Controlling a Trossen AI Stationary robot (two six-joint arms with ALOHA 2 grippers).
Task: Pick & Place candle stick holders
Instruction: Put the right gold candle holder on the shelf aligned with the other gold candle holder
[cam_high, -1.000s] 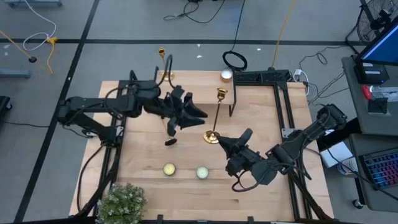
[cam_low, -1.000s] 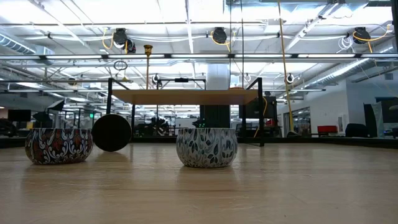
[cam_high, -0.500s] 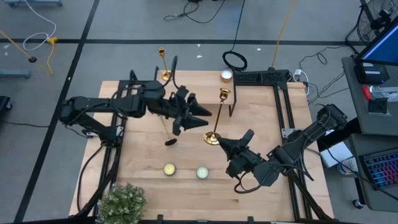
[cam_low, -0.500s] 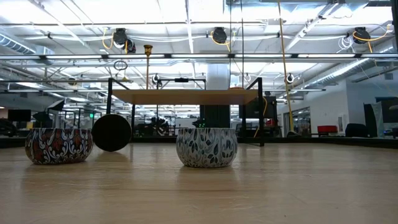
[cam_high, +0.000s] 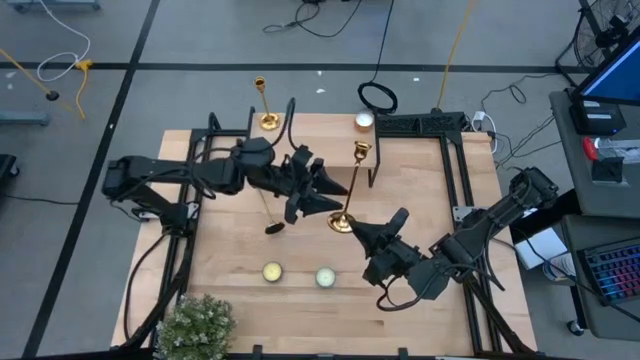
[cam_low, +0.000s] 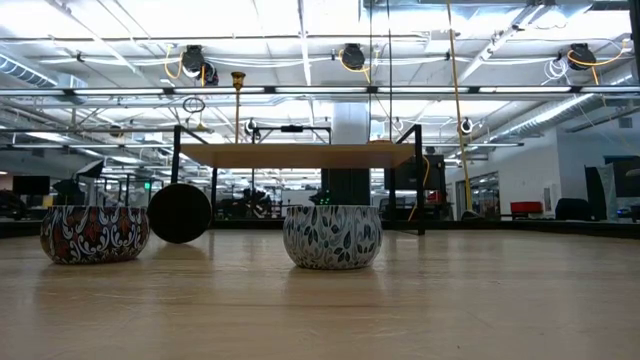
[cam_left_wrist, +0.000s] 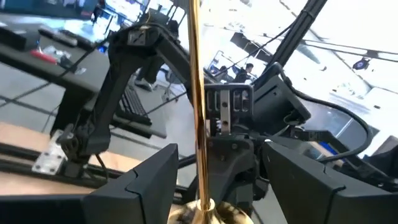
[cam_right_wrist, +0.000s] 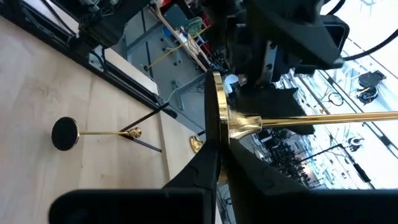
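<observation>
High view: right gripper (cam_high: 352, 226), fingers pinched shut on the base of the centre gold candlestick (cam_high: 349, 190) held above the tabletop (cam_high: 420, 200). Left gripper (cam_high: 335, 196), fingers parted, straddles its stem. Advice: close squarely on the stem before the right gripper lets go.

**Tally: three, three, one**

Three tall, thin, shiny gold metal candlesticks (cam_high: 262, 102) (cam_high: 349, 186) (cam_high: 266, 203) are in view: one standing on the raised shelf at an edge, one lying on the tabletop and one held in the air nearer the middle. Three small round glowing candles (cam_high: 272, 271) (cam_high: 324, 276) (cam_high: 363, 121) are in view too: one on the shelf, two together on the tabletop by the opposite edge. One bushy green plant (cam_high: 195, 320) is occupying a left corner.
</observation>
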